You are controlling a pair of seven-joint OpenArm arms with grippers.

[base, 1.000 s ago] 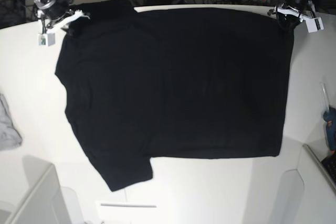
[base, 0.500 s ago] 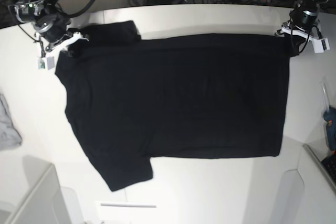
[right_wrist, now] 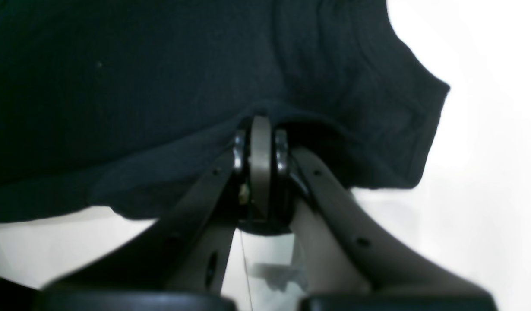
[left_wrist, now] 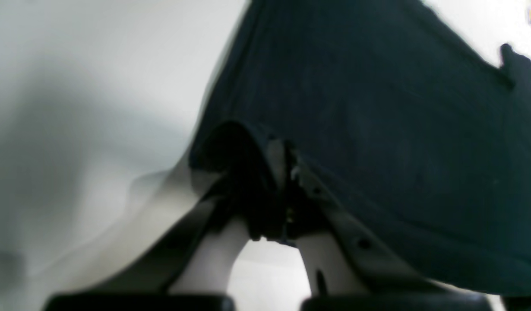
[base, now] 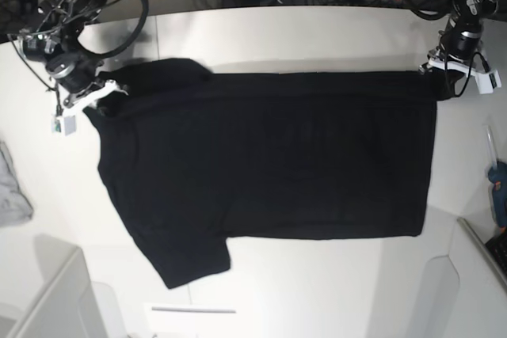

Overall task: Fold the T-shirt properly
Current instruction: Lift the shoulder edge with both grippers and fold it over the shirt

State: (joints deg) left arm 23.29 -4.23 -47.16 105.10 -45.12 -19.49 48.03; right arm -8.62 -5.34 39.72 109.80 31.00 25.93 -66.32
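The black T-shirt [base: 269, 156] lies spread over the white table [base: 317, 37], its far edge lifted and folded toward the near side. My right gripper [base: 101, 94] is shut on the T-shirt's far shoulder corner at the base view's left; its wrist view shows the jaws pinched on dark cloth [right_wrist: 162, 86]. At the base view's right, my left gripper [base: 437, 71] is shut on the T-shirt's far hem corner, and black fabric [left_wrist: 377, 129] bunches between its fingers [left_wrist: 265, 203]. One sleeve [base: 190, 263] lies flat at the near left.
A small grey cloth [base: 11, 191] lies at the left table edge. A blue-handled tool [base: 497, 191] rests at the right edge. Grey bins stand at the near left [base: 55, 298] and near right [base: 483, 275]. Cables run behind the table.
Both grippers have pulled the T-shirt's far edge toward the near side, uncovering more white table at the back. The near hem and sleeve have stayed where they were.
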